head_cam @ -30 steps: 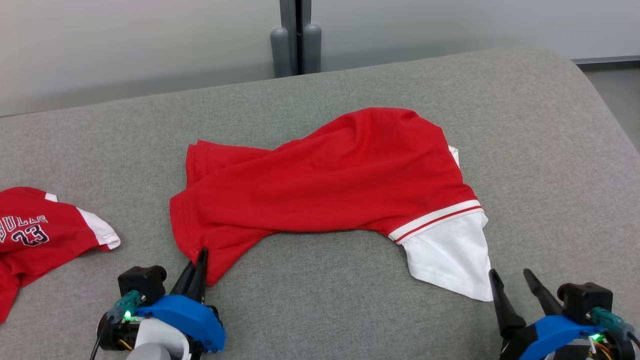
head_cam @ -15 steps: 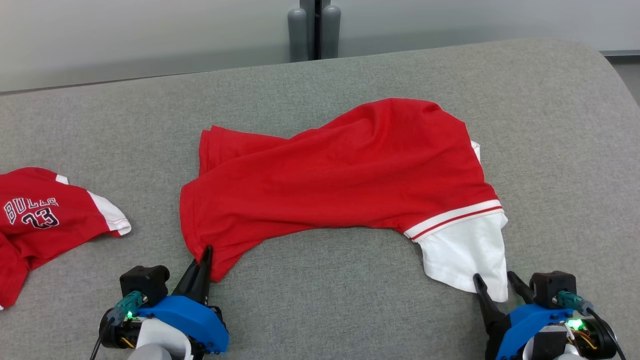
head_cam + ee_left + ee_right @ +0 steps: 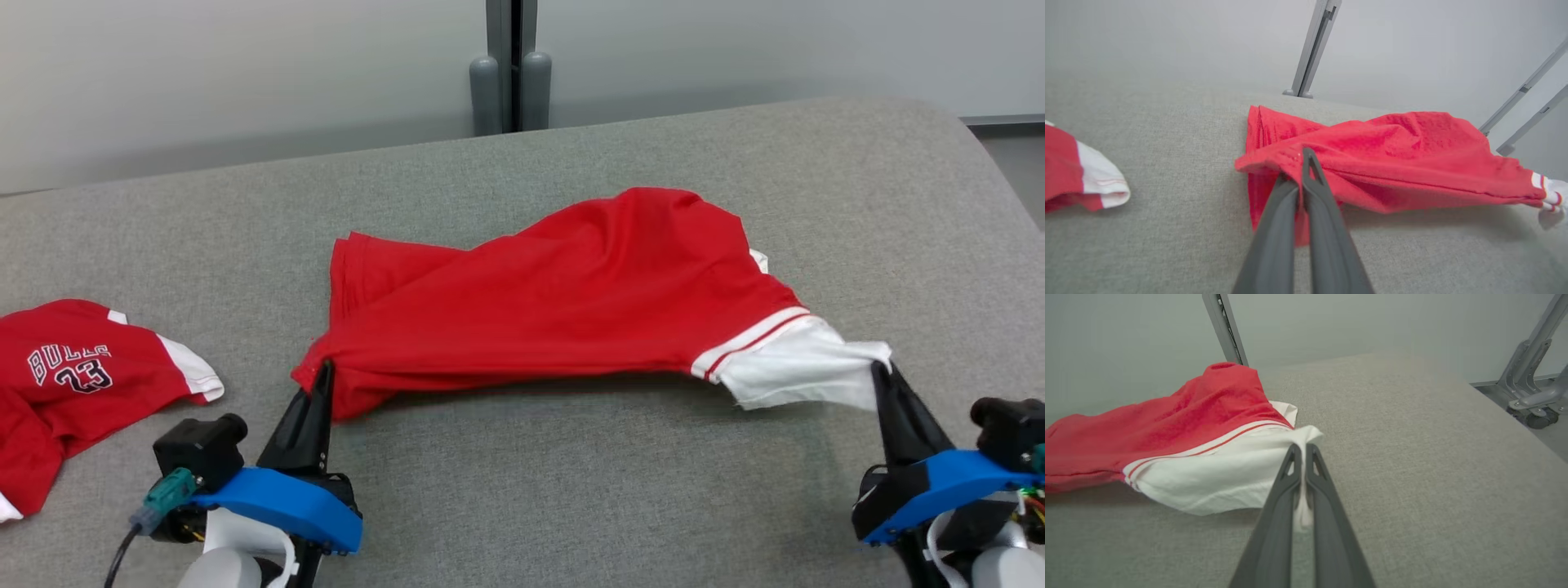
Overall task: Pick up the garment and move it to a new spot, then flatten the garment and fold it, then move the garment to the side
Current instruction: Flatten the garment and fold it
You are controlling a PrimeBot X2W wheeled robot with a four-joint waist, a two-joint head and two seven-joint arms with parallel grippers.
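The garment (image 3: 563, 302) is a red shirt with a white, red-striped sleeve, lying bunched across the middle of the grey table (image 3: 522, 490). My left gripper (image 3: 325, 369) is shut on its red near-left corner, which is lifted off the cloth surface; the left wrist view has the same red garment (image 3: 1392, 163) pinched in the left gripper (image 3: 1302, 157). My right gripper (image 3: 880, 369) is shut on the tip of the white sleeve, pulled taut toward the right. In the right wrist view white fabric (image 3: 1216, 477) runs between the right gripper's (image 3: 1301, 451) closed fingers.
A second red jersey (image 3: 73, 384) printed "BULLS 23" lies at the table's left edge. Grey upright posts (image 3: 510, 65) stand behind the table's far edge. The table's rounded right edge (image 3: 1000, 188) drops to the floor; a wheeled metal base (image 3: 1533, 396) stands there.
My right gripper reached the white sleeve tip, closed on it and lifted it rightward. The left gripper raised its red corner, stretching the garment between them. The camera has also shifted.
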